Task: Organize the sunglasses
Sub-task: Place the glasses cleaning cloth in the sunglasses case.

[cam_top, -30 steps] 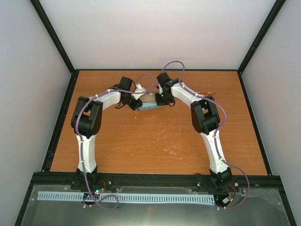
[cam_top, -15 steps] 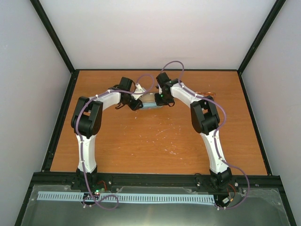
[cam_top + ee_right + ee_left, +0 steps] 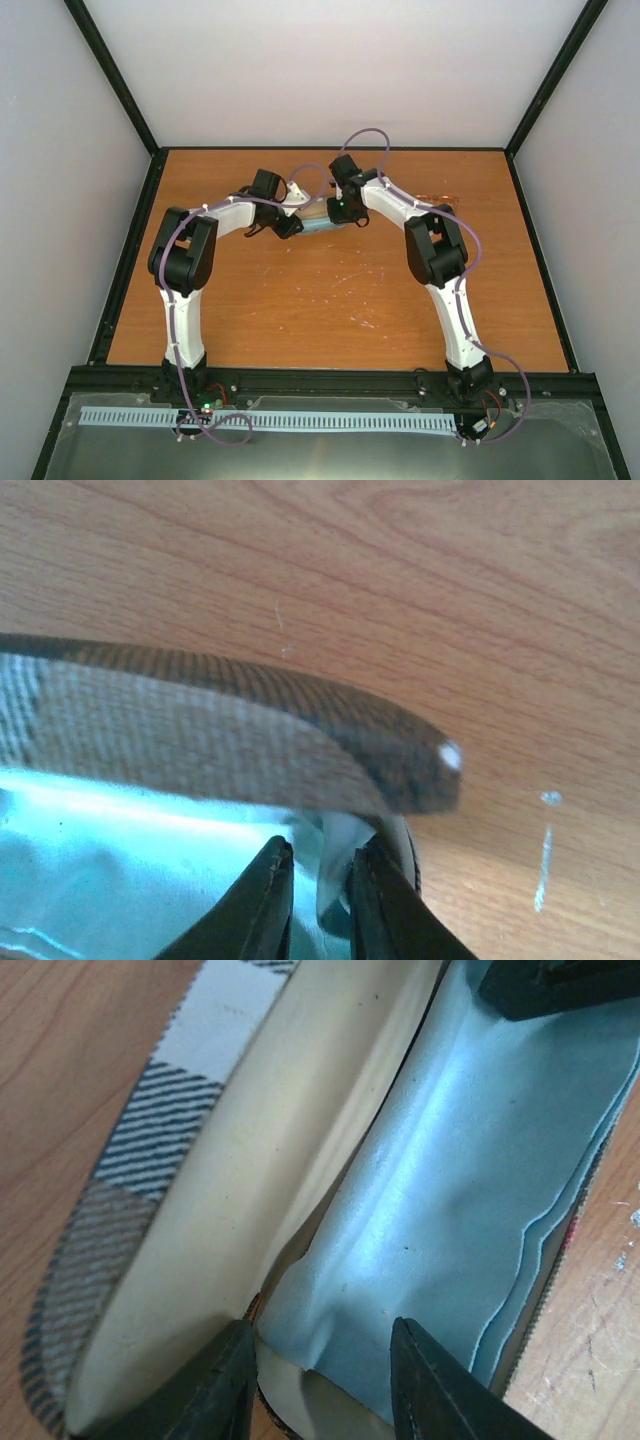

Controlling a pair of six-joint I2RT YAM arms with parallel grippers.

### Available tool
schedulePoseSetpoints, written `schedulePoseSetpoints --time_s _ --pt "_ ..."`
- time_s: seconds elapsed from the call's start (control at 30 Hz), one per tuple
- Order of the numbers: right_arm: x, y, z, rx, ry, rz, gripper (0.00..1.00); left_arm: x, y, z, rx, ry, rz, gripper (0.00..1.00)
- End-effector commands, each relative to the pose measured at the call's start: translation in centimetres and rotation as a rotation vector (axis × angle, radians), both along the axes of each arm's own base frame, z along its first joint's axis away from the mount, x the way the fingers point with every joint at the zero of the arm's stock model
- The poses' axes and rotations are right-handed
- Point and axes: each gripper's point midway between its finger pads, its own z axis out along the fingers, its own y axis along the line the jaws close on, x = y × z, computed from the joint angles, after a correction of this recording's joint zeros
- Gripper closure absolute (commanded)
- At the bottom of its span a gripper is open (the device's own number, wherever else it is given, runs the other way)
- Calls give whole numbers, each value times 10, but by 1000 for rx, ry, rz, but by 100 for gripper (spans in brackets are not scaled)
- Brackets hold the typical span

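Note:
The brown striped case [image 3: 130, 1160] lies open at the table's far middle [image 3: 316, 212], cream lining up. A light blue cloth [image 3: 470, 1180] is spread inside it. My left gripper [image 3: 320, 1335] is open, its fingers standing either side of the cloth's near corner. My right gripper [image 3: 322, 852] is at the case's other end, under the raised lid [image 3: 200, 740]. Its jaws are slightly parted, with a pale fold of the cloth [image 3: 120, 860] loose in the narrow gap. A thin orange-tinted shape that looks like the sunglasses [image 3: 449, 198] peeks out beside the right forearm.
Both arms arch inward over the orange wooden table [image 3: 330, 300] and meet at the case. Black rails [image 3: 125, 250] border the table, with white walls close behind. Pale scratches [image 3: 350, 280] mark the table's middle.
My left gripper has opened and let go of the cloth, and its wrist has shifted slightly left. My right gripper's jaws have begun to part. The cloth has settled into the case.

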Motion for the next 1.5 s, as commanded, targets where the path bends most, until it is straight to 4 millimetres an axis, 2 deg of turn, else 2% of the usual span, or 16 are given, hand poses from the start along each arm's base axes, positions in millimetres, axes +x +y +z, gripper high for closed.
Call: schedulePoseSetpoints --time_s 0.0,0.2,0.33,0.47,0.57,0.83,1.1,1.47 --pt "-2 -12 29 -35 -62 -39 81 -16 5 -13 39 42 -1 61" --pt "-1 -32 75 -24 -159 -122 76 -18 5 -18 58 31 -5 61" --pt "-2 -65 97 -11 -204 -234 73 -17 6 -18 66 20 -5 61" --pt "-3 -106 107 1 -204 -340 73 -15 6 -15 70 8 -5 61" --pt "-2 -124 107 -31 -199 -356 73 -11 6 -8 81 -15 -2 58" --pt "-5 -120 85 -37 -145 -342 74 3 7 8 100 -64 11 51" --pt "-5 -125 83 -60 -158 -342 74 3 4 11 123 -79 10 50" --pt "-5 -123 82 -49 -162 -337 74 14 5 31 150 -128 13 47"
